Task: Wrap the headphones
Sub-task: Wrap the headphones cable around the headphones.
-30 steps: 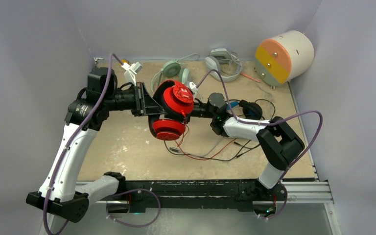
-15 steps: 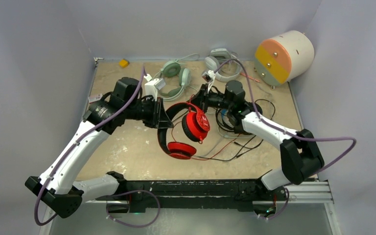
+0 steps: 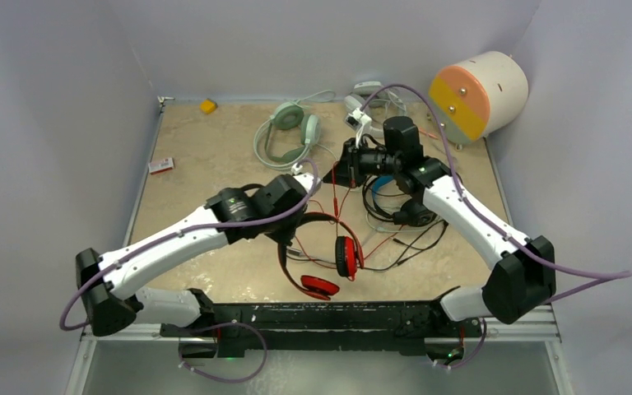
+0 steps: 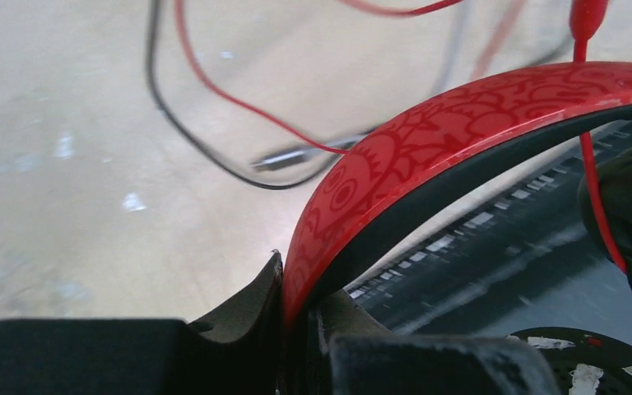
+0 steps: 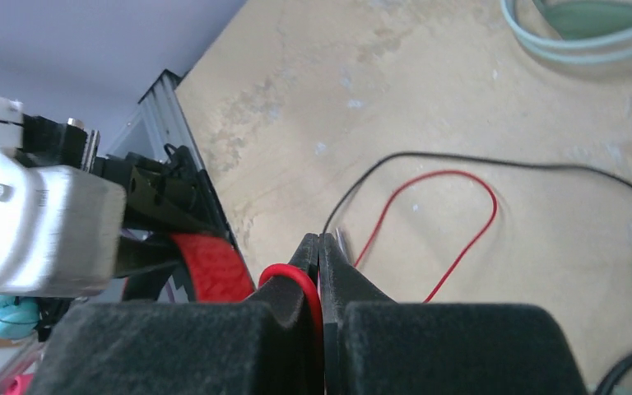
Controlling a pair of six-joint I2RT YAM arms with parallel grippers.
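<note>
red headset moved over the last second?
Yes. In the top view the red headset has come away from the mint headset, which stayed put, down toward the near rail and slightly right.

High overhead view; two close wrist views, red cable (image 5: 447, 172) perhaps shared.

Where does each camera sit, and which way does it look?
Top: above and behind the arms, looking down on the table; both arms show.
Left wrist: looks along the left pincer, shut on the red headphones.
Right wrist: looks along the right pincer, shut on the red cable.
Shared: every view shows the red cable.
</note>
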